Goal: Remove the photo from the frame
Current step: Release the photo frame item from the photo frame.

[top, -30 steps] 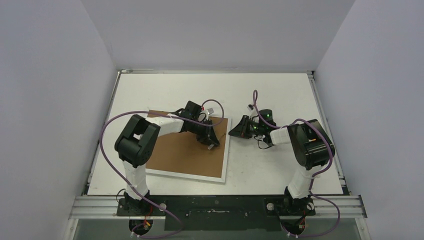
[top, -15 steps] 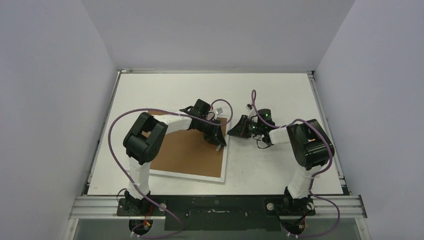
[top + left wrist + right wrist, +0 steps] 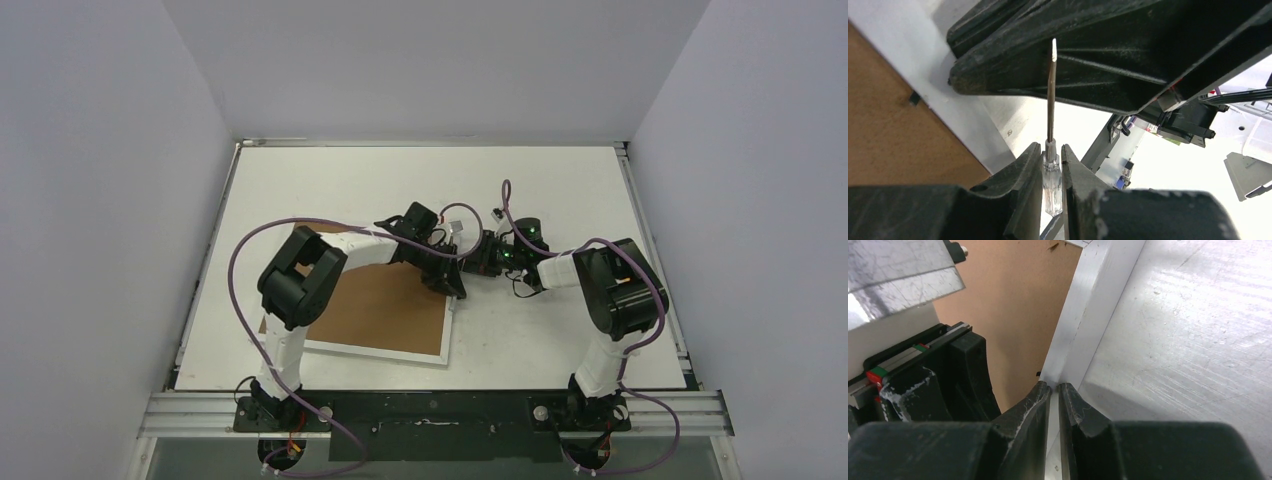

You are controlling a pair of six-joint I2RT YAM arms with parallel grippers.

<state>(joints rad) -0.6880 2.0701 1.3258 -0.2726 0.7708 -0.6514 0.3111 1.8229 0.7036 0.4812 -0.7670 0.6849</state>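
- A small coloured label sits on the black hardware behind the right arm in the left wrist view, too small to read (no other writing can be made out).
- The frame [image 3: 380, 305] lies flat on the white table [image 3: 350, 180], left of centre, with its brown fibreboard back facing up.
- The back is matte and smooth, and a narrow white border surrounds it.
- The frame is a wide rectangle. Its long axis runs left to right across the table, slightly skewed so the right end sits a little nearer the arms.
- A small black tab [image 3: 914, 97] sits on the brown back just beside the white border.
- The left gripper [image 3: 1052, 150] is clenched around a small screwdriver [image 3: 1050, 100], and its black fingers pinch the clear plastic handle.
- The thin metal shaft sticks straight out past the fingertips and ends in a flat tip.
- The tip shows against the black ribbed body of the right gripper. Whether it touches cannot be told.
- The screwdriver hangs over the frame's right edge.
- The right gripper [image 3: 1054, 386] is at that same edge, and its scuffed black fingers are pinched onto the white border.
- Beside the border, the table surface looks scratched and faintly glossy.
- Seen from above, the two grippers meet at the frame's right edge, almost touching.
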